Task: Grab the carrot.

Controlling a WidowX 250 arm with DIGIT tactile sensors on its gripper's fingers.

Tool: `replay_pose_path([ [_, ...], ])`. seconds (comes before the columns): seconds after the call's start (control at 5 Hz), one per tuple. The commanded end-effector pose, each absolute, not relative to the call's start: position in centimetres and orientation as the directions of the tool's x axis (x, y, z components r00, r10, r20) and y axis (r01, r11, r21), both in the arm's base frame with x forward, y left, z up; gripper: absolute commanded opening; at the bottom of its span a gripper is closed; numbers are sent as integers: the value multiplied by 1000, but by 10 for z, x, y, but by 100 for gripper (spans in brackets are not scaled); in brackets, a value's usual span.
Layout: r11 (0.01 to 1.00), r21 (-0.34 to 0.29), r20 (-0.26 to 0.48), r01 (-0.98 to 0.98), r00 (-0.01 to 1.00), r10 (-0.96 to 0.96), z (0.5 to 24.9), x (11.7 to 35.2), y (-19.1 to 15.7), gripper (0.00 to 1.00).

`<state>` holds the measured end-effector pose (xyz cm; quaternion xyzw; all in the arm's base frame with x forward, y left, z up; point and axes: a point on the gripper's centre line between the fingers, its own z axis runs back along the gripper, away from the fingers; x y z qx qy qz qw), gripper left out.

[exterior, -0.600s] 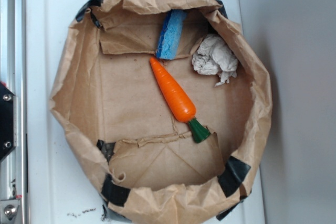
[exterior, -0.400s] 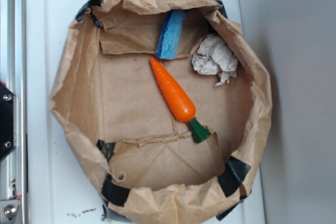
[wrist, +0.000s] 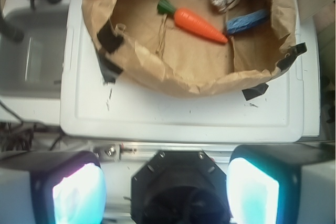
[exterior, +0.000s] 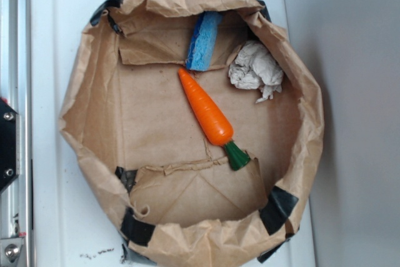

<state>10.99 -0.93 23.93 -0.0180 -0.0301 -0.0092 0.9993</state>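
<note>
Carrot (exterior: 207, 112), a glossy orange plastic toy with ridged rings, tapers to a point at 11 o'clock and ends in a short dark green stem at 5 o'clock. It lies flat near the centre of an open brown paper bag (exterior: 81, 101) on a white surface (exterior: 56, 42). A blue sponge (exterior: 204, 42) sits just beside its tip at 12 o'clock; a crumpled white paper wad (exterior: 255, 70) lies near, at 2 o'clock. In the wrist view the gripper (wrist: 165, 187) hangs well apart from the carrot (wrist: 200, 24), its fingers (wrist: 79, 192) spread wide, holding nothing
</note>
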Motion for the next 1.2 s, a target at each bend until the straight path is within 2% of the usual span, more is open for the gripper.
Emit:
replay_pose_path([
  [0.0,999,-37,68,12,998,-9,242,111,-8,100],
  [0.2,999,-37,68,12,998,-9,242,111,-8,100],
  [0.4,999,-34,88,-27,996,30,241,153,-9,100],
  [0.6,999,-23,91,-39,995,41,235,184,-9,100],
  [0.8,999,-24,119,-22,993,25,232,204,-8,100],
  [1.0,970,-110,164,218,966,-199,226,223,-7,100],
])
